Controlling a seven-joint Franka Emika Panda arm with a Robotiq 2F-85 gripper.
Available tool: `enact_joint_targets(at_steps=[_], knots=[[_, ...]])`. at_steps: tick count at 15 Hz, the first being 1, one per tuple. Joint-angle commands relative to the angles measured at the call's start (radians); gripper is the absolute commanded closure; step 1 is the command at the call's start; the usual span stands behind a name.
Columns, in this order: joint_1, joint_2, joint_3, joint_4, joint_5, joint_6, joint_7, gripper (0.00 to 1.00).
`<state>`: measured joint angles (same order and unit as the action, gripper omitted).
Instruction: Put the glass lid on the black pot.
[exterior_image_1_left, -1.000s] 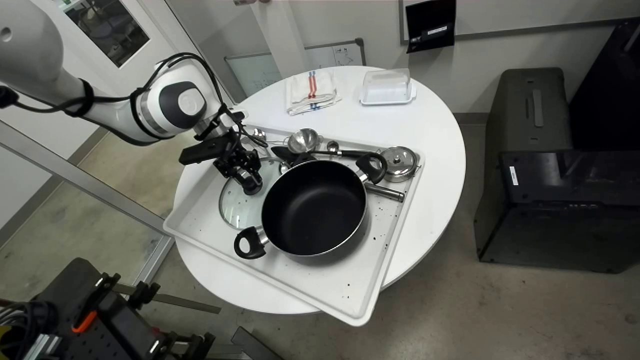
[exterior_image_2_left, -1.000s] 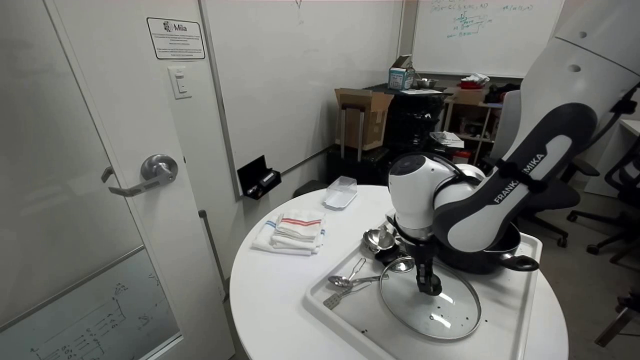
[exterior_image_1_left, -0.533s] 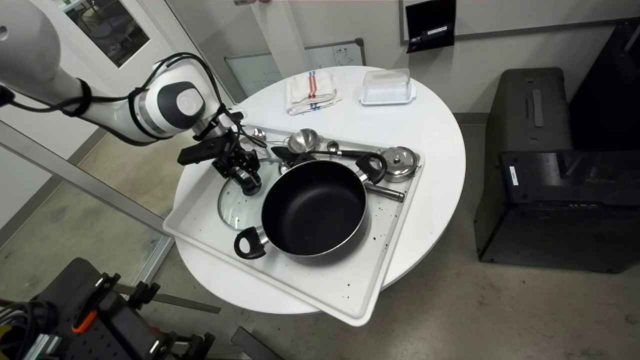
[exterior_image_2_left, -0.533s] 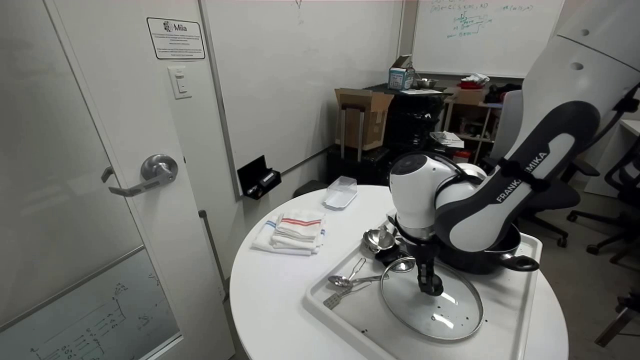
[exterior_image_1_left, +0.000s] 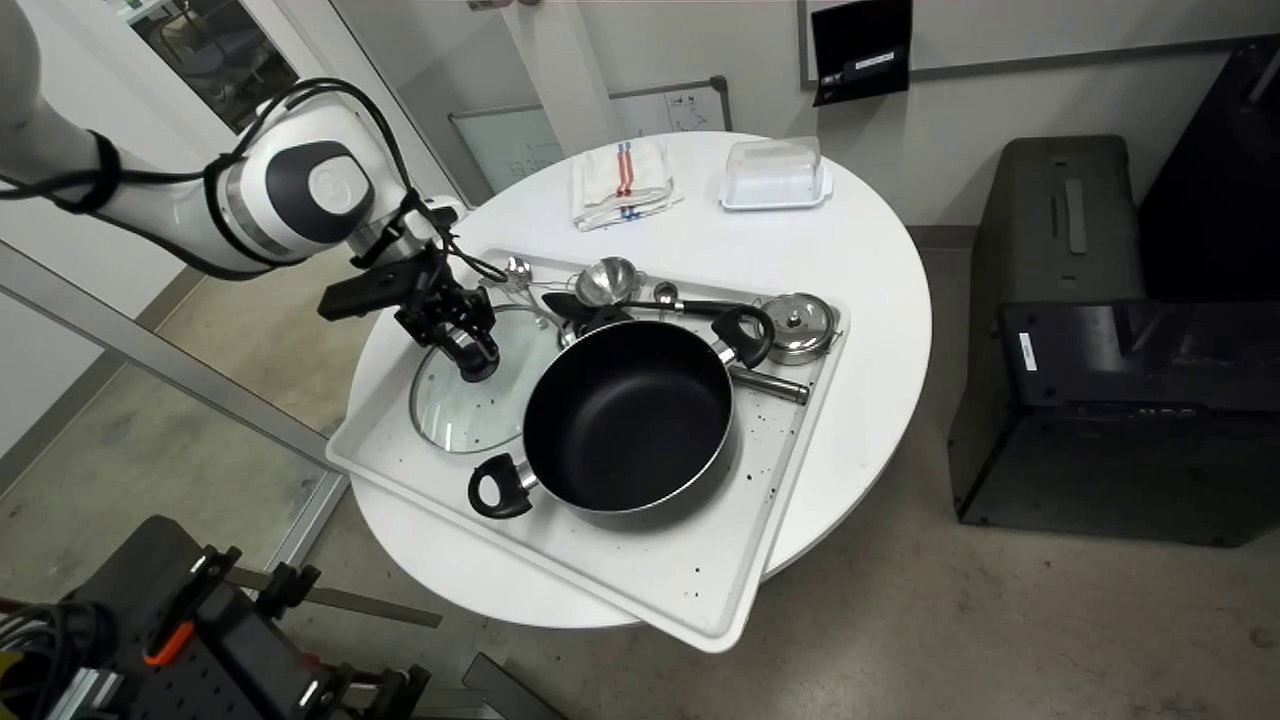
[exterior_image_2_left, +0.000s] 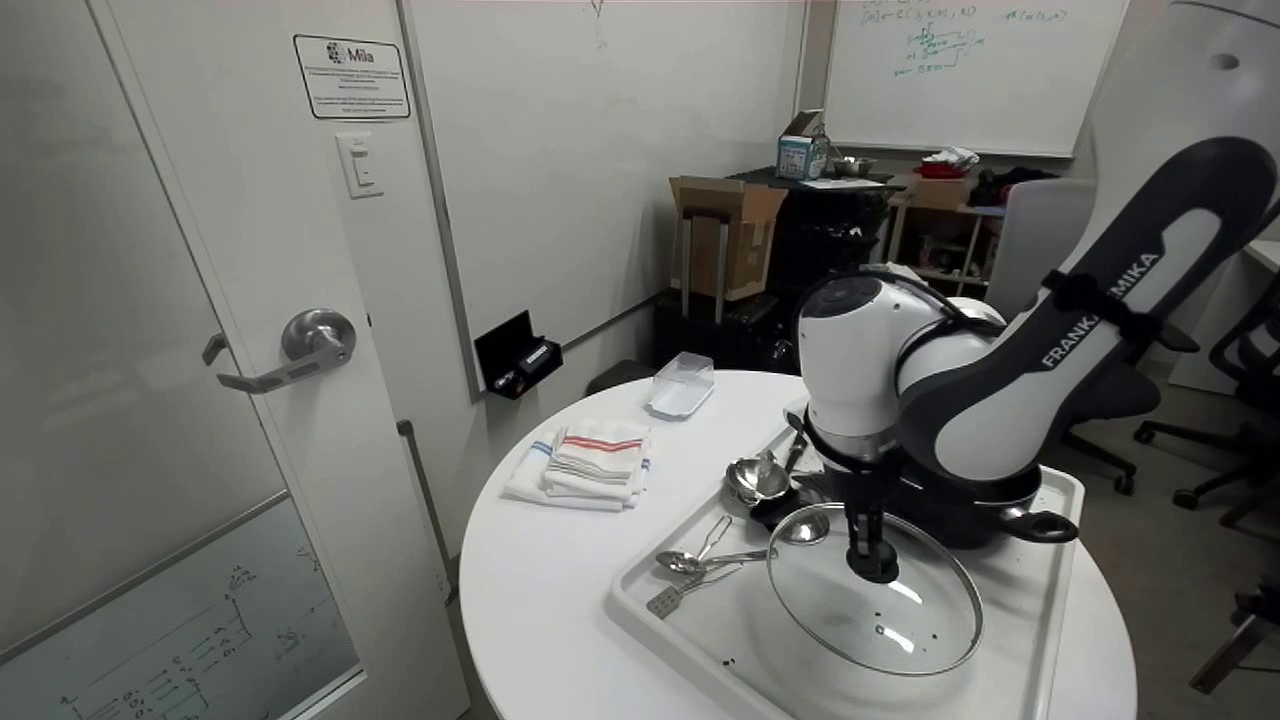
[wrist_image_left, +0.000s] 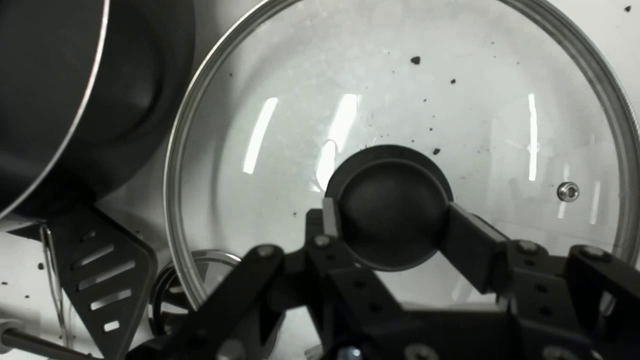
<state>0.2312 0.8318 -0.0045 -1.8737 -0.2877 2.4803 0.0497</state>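
In an exterior view: tray on round table, front corner overhanging the table's front edge. Pot mid-tray; glass lid over tray, just left of pot; lidded pan right of pot, at tray's rear right corner. Folded dish towels near table's rear edge; covered dish to their right

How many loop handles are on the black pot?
2, in an exterior view: the lower-left handle and the upper-right handle of the black pot. None seems hidden.
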Motion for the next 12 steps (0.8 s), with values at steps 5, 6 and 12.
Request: enact_joint_targets(at_steps=[5, 6, 12], knots=[[-0.001, -0.197, 0.029, -0.172, 0.002, 0.010, -0.010, 0.74], [-0.002, -0.212, 0.031, -0.181, 0.004, 0.002, -0.011, 0.74], [-0.014, -0.304, 0.025, -0.223, 0.010, -0.025, 0.005, 0.74]])
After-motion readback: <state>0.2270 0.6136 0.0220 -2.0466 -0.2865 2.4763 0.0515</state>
